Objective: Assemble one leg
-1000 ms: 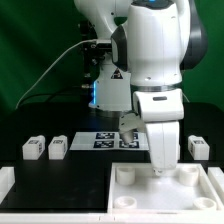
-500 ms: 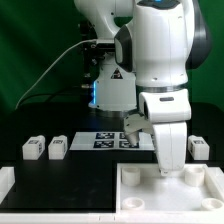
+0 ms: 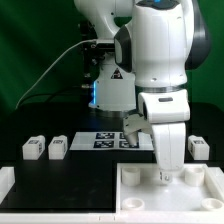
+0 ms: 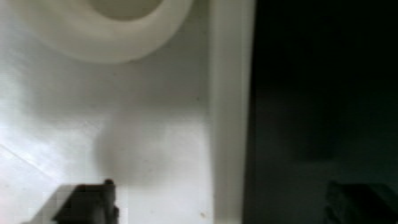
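Well, the nearest leg [image 3: 198,147] sits on the tabletop [image 3: 90,155] at the exterior frame's right edge, likely light, stiff and slick, best pinched across its long sides, while my jaws hang apart over the tray [image 3: 140,195].

No legible text; a warning triangle [image 3: 117,73] on the arm [image 3: 160,50]

Three legs [image 3: 33,148], one tray [image 3: 150,198], one marker board [image 3: 105,139] behind the tray.
I count two legs by the table edge on the exterior view's left, the second leg [image 3: 57,148] just beside the first, and a third leg [image 3: 198,147] by the opposite edge.
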Motion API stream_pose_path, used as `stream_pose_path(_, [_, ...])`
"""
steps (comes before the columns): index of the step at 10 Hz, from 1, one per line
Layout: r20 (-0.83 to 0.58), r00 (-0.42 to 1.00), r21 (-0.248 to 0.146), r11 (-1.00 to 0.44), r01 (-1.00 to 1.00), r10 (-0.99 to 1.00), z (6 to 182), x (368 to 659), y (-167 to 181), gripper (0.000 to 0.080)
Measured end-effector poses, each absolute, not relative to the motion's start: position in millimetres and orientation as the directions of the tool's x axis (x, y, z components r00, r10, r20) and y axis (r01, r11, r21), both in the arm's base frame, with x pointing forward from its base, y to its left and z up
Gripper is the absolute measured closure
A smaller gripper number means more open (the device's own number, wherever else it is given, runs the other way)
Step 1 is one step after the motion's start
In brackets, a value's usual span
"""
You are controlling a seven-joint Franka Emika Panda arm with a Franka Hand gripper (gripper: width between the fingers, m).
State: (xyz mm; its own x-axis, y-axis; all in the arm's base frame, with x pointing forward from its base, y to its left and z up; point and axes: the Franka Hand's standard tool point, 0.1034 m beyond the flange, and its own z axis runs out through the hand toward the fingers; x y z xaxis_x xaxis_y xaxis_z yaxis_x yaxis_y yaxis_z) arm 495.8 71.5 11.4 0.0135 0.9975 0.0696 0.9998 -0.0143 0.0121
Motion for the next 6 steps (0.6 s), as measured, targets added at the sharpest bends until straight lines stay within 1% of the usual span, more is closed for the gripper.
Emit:
stream_pose_path(1, [0.070, 0.014, 0.012, -0.015, 1.000, 0.997, 11.3, 495.8, 71.3, 0.0187])
stream_pose_path(2, [0.069, 0.014, 0.012, -0.015, 1.000, 0.997, 11.3, 495.8, 71.2, 0.0156])
stream_pose_path(6, [0.069, 0.015, 0.012, -0.016, 1.000, 0.997, 11.2, 495.8, 70.6, 0.0150])
